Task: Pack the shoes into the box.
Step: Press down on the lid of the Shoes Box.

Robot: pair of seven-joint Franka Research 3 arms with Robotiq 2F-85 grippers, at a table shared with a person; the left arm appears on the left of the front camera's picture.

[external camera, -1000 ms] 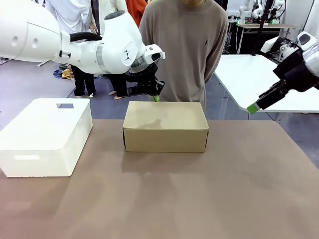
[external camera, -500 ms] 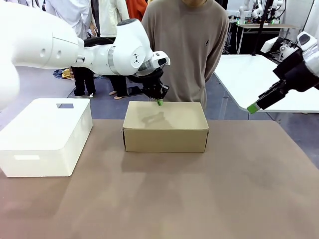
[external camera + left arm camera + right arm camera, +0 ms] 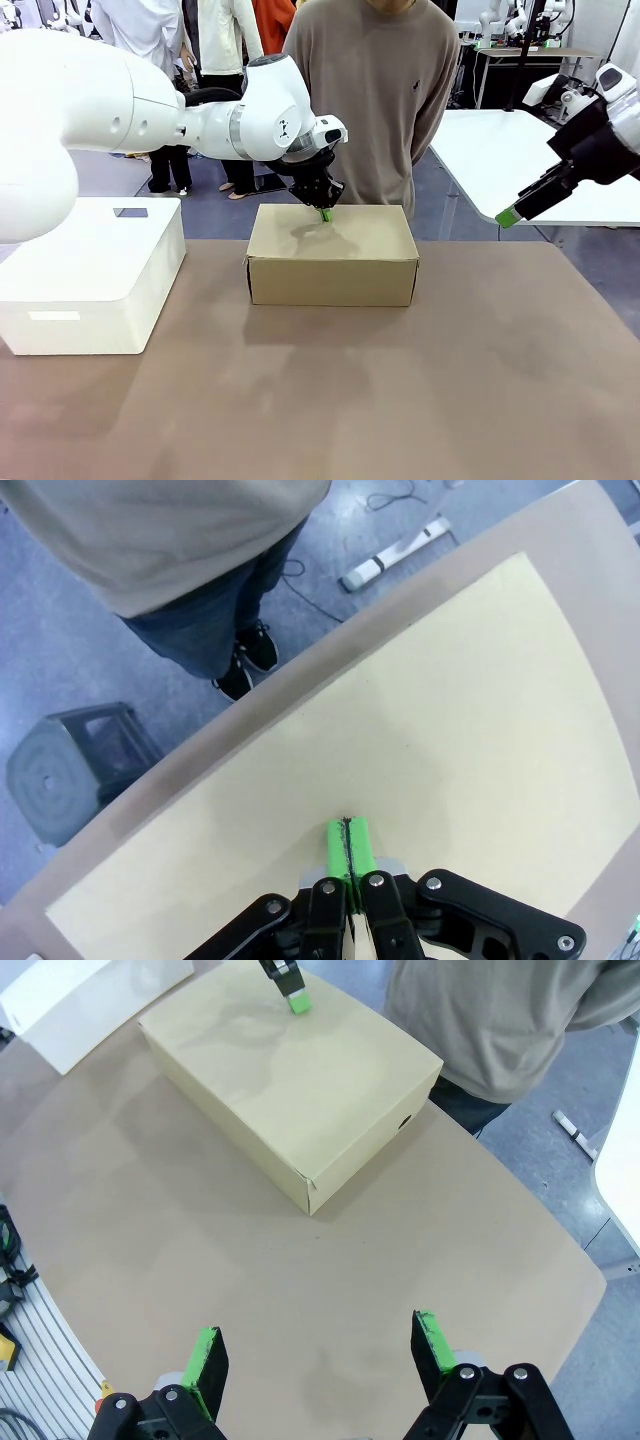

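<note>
Now my left tool [image 3: 325, 213] is pinched fully together, green pads touching, holding nothing, its tip poised on top of the box [image 3: 331, 255], near the person [image 3: 372, 90]. The box sits with its lid down in the middle of the bench [image 3: 400, 400], beside a white box [image 3: 90, 275]. I cannot see the shoes; whether they are inside I cannot tell. My right tool [image 3: 318, 1355] hangs wide and empty, well off to the side. If I press too hard on the lid, the cardboard may dent or the whole box may skid towards me. If I press off-centre, the lid may spring up at one corner. With nothing steadying the box, any shove moves it.
</note>
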